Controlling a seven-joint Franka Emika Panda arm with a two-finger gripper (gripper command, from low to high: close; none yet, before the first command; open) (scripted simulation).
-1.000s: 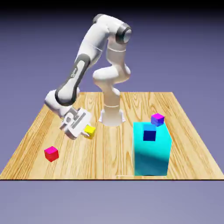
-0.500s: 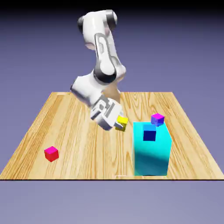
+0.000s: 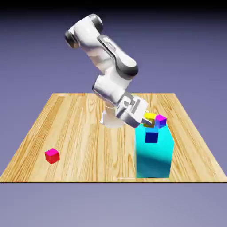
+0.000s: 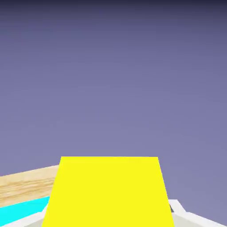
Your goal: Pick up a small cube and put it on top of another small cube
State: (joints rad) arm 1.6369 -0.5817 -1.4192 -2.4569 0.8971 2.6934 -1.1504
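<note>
My gripper (image 3: 148, 120) is shut on the small yellow cube (image 3: 150, 116) and holds it in the air just above the top of the tall cyan block (image 3: 153, 153), tilted sideways. In the hand view the yellow cube (image 4: 108, 191) fills the lower middle with the white fingers showing on either side. Right beside the held cube, toward the exterior view's right, a small magenta-and-blue cube (image 3: 160, 120) sits on the cyan block's top at its back. A dark blue cube (image 3: 151, 137) rests on the same top nearer the front.
A red-pink cube (image 3: 52, 155) lies on the wooden table (image 3: 80, 137) toward the exterior view's left front. In the hand view a strip of table (image 4: 24, 184) and a sliver of the cyan block (image 4: 22, 210) show at lower left.
The arm has swung from the exterior view's left to its right, carrying the yellow cube up from near the table to just over the cyan block.
</note>
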